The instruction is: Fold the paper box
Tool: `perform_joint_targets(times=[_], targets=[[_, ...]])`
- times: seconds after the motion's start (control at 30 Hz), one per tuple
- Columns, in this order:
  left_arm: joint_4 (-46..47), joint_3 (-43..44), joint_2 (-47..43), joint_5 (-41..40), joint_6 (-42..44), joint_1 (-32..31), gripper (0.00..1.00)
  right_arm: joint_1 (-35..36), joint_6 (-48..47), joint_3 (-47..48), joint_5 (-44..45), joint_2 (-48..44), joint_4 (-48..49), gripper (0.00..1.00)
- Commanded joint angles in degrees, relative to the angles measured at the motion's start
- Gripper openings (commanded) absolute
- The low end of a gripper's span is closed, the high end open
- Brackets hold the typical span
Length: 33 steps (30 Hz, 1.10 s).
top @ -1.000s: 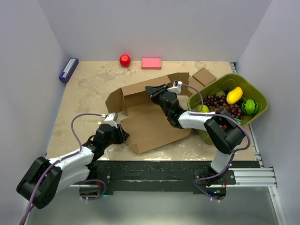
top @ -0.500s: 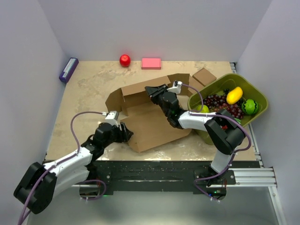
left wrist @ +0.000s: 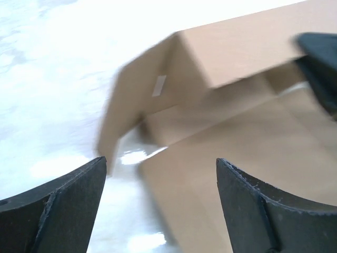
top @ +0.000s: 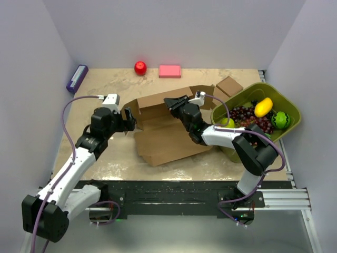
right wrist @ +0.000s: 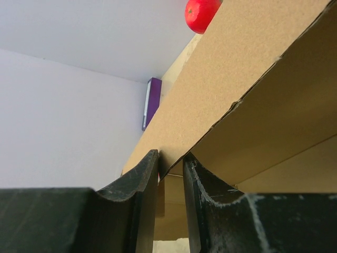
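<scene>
Top view: one paper box (top: 168,142) lies mid-table; one small cardboard box (top: 229,86) sits near its far right corner.
Left wrist: left gripper (left wrist: 160,166) gapes wide, empty, facing one side flap.
Right wrist: right gripper (right wrist: 169,158) pinches the box's raised wall.

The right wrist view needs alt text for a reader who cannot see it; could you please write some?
The right gripper pinches the edge of a raised brown cardboard panel of the paper box between its black fingers. Beyond it, a red fruit and a purple box sit by the pale wall.
</scene>
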Motion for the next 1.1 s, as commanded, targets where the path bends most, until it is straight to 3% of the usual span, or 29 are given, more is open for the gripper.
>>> perform_joint_targets(times=[0.0,0.1,0.2,0.4,0.5,0.57,0.6,0.7,0.8,1.07], targets=[[-8.94,3.73,2.60,-3.49,8.80,1.52,0.89,-0.06,-1.60,-0.94,2.89,-1.24,-1.92,0.28],[-8.51,3.73,1.63,-6.40,10.47,1.52,0.89,-0.06,-1.68,-0.94,2.89,-0.98,-1.75,0.28],[-6.06,2.86,1.98,-4.15,11.53,1.52,0.89,-0.15,-1.68,-0.94,2.80,-0.80,-1.66,0.28],[-3.50,3.64,7.60,-1.41,12.23,1.52,0.76,-0.15,-1.77,-1.38,2.62,-0.80,-1.48,0.28],[-2.36,5.14,10.50,-0.09,13.55,1.52,0.65,-0.15,-1.86,-1.47,2.54,-0.45,-1.31,0.28],[-1.65,6.28,12.35,0.44,14.07,1.52,0.48,-0.06,-1.77,-1.47,2.45,-0.28,-1.22,0.28],[-1.65,6.72,12.96,0.79,14.25,1.52,0.34,-0.06,-1.95,-1.56,2.45,-0.19,-1.13,0.28],[-1.48,8.22,14.46,1.32,14.17,1.52,0.13,0.03,-2.48,-1.64,2.80,-0.10,-1.39,0.27],[-0.95,9.01,14.90,1.23,13.29,1.52,0.03,-0.06,-3.00,-1.91,3.33,-0.01,-1.57,0.27],[-1.74,13.40,16.48,3.34,9.42,1.52,0.00,1.52,-5.81,-1.91,5.69,-0.27,-1.74,0.26]])
